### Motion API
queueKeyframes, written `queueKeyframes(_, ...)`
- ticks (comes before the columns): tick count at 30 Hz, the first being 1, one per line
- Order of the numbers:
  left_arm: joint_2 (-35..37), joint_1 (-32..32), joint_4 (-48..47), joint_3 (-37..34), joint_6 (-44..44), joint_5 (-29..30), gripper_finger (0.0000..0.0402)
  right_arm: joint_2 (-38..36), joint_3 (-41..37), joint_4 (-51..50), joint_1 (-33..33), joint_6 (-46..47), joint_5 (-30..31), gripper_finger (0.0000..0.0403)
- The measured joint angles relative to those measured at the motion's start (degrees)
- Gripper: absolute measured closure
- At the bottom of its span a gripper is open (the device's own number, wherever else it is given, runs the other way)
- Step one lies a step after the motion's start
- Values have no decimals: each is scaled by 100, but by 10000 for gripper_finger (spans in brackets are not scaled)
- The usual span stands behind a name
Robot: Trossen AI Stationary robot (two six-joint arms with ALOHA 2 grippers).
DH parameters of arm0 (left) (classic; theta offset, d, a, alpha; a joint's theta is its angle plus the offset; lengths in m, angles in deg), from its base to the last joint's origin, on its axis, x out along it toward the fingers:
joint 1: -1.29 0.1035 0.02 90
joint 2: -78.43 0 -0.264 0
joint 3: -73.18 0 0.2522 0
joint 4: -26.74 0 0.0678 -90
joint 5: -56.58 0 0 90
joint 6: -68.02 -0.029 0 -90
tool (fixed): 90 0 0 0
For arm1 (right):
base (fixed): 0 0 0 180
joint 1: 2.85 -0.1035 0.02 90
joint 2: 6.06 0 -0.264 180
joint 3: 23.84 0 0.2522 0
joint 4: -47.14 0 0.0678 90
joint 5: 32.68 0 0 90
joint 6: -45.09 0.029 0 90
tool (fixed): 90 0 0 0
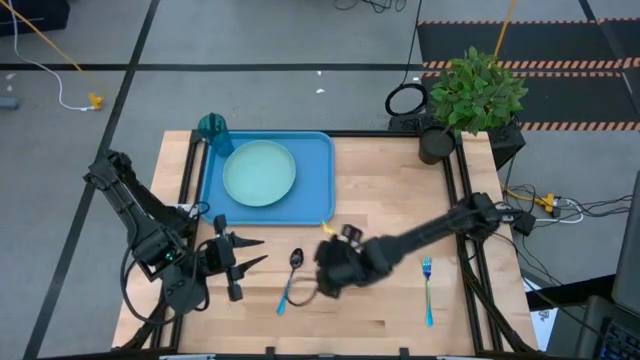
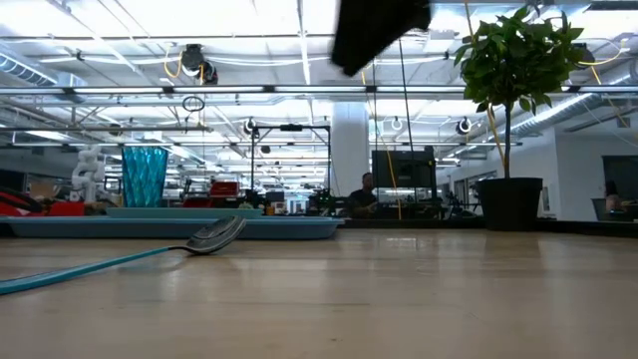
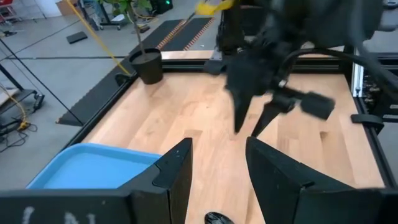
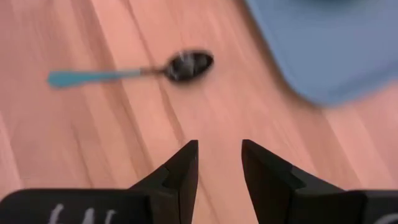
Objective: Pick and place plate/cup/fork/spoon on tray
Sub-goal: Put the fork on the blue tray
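Observation:
The blue tray lies at the far left with the mint-green plate flat on it. The teal cup stands upright at the tray's far left corner; on it or beside it, I cannot tell. The spoon lies flat on the wood near the tray's near edge, its dark bowl toward the tray. The fork lies flat at the near right. My right gripper hangs open above the table just right of the spoon, empty. My left gripper stands open left of the spoon, empty.
A potted plant stands at the table's far right corner, by the black frame rail. Bare wood lies between the spoon and the fork. The room beyond the table shows shelves and a seated person.

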Motion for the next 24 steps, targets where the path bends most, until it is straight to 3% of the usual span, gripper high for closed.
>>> queueKeyframes(13,0,-4,-11,0,75,-46,250,-102,-169,-2556,-1402,2893,266,286)
queueKeyframes(17,0,-4,-13,0,70,-48,250,-100,-435,-3203,-1679,3825,-517,286)
queueKeyframes(24,0,-4,-13,0,56,-50,250,-192,-1209,-3176,-1982,4307,-1973,286)
